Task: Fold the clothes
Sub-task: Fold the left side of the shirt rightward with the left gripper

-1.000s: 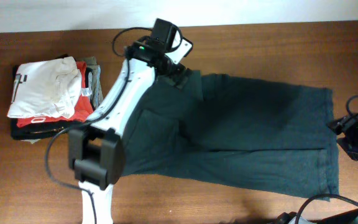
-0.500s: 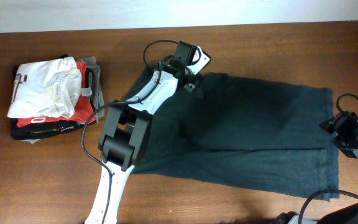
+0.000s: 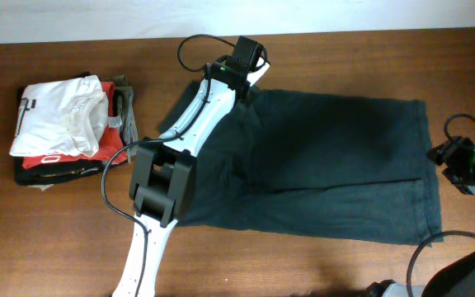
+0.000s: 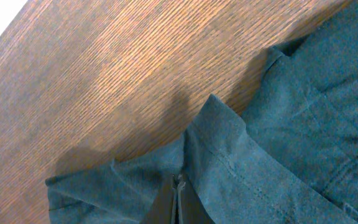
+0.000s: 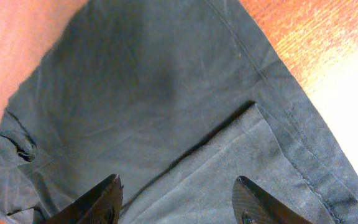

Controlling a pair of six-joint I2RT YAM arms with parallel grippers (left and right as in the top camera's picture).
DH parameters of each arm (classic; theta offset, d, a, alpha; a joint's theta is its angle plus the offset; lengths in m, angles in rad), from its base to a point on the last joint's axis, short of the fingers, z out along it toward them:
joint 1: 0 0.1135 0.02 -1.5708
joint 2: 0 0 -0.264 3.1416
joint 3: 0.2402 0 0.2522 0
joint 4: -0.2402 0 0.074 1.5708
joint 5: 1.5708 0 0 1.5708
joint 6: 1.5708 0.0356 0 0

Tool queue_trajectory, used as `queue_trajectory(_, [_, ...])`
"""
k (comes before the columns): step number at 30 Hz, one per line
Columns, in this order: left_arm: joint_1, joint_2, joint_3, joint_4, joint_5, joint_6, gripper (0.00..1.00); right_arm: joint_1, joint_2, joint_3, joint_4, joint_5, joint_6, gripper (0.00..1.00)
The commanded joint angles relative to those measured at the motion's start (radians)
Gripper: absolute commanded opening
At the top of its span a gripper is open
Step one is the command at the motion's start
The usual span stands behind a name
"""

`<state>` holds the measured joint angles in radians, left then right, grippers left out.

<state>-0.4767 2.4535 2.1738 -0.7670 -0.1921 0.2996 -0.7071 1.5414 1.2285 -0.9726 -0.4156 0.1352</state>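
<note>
At the near edge of the wooden worktop (image 3: 56,239) the left arm (image 3: 151,186) rises from its dark joint block and reaches away over the dark charcoal T-shirt (image 3: 328,165). The T-shirt lies spread across the middle of the worktop with a plain side up. Its near hem runs close to the front edge, and one crease crosses it lengthwise.

Level with the T-shirt's middle, at its right-hand edge, sits the right gripper (image 3: 442,154). In the right wrist view its jaws are spread wide above the fabric, where a flap of cloth overlaps the layer beneath near a stitched hem. They grasp nothing, and I cannot tell whether they touch the cloth.

Off to the left, well apart from the T-shirt, is a stack of folded garments (image 3: 60,115), white on top with red and grey beneath.

Farthest away, at the T-shirt's far left corner, is the left gripper (image 3: 246,82). In the left wrist view its jaws are clenched on a pinch of the hem, which is drawn up into a small peak beside bare wood.
</note>
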Motion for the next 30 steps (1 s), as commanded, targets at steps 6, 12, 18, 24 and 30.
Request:
queue_trajectory(6, [0.001, 0.051, 0.025, 0.067, 0.177, 0.001, 0.38, 0.008, 0.035, 0.015, -0.044, 0.009, 0.003, 0.61])
queue_trajectory(12, [0.002, 0.053, 0.037, 0.073, 0.137, 0.001, 0.31, 0.007, 0.035, 0.015, -0.058, 0.009, 0.003, 0.61])
queue_trajectory(18, [0.004, 0.068, 0.036, 0.028, 0.151, 0.002, 0.33, 0.007, 0.035, 0.015, -0.075, 0.008, 0.003, 0.61])
queue_trajectory(24, [0.005, 0.034, 0.182, -0.082, -0.019, 0.001, 0.00, 0.008, 0.035, 0.015, -0.021, -0.003, 0.004, 0.61])
queue_trajectory(30, [0.005, 0.020, 0.414, -0.459, -0.158, -0.098, 0.00, 0.077, 0.046, 0.015, 0.328, -0.074, 0.007, 0.60])
